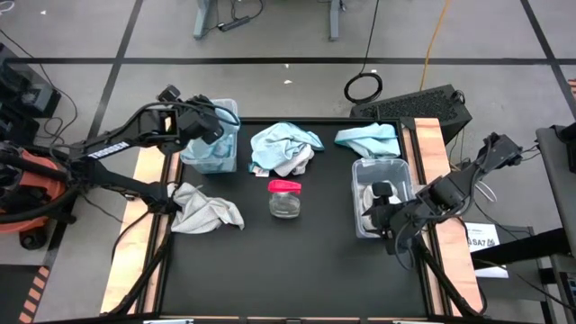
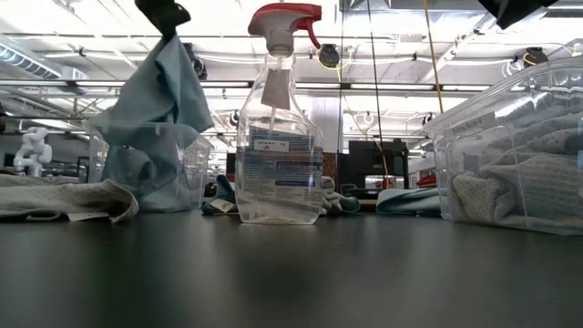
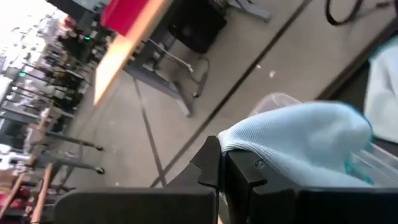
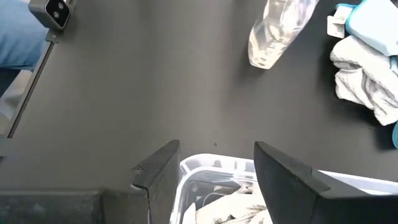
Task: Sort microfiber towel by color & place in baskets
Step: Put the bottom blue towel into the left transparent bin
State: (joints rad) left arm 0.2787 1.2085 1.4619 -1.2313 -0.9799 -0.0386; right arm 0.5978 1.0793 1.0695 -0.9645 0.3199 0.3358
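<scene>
My left gripper (image 1: 214,129) hangs over the left basket (image 1: 191,162) at the table's far left, shut on a light blue towel (image 2: 166,91). The towel's lower part reaches down inside that clear basket (image 2: 187,173). My right gripper (image 4: 214,168) stands open above the near rim of the right basket (image 1: 360,202), which holds grey-white towels (image 2: 533,182); nothing is between its fingers. A mixed blue and white pile (image 1: 286,148) and a blue towel (image 1: 367,137) lie flat at the far edge. A grey-white towel (image 1: 205,209) lies at the left. My left gripper pinches a bunched fold at the upper end of the blue towel (image 3: 249,144) between its two shut fingers (image 3: 208,165). The towel hangs slack below the fingers (image 2: 166,18), and its lower end (image 2: 146,178) is down in the left basket.
A clear spray bottle (image 1: 284,200) with a red-pink trigger head (image 2: 284,23) stands upright in the middle of the black table top between the two baskets. Bare table lies along the near side (image 1: 288,270). Wooden rails (image 1: 454,270) run along both sides of the table.
</scene>
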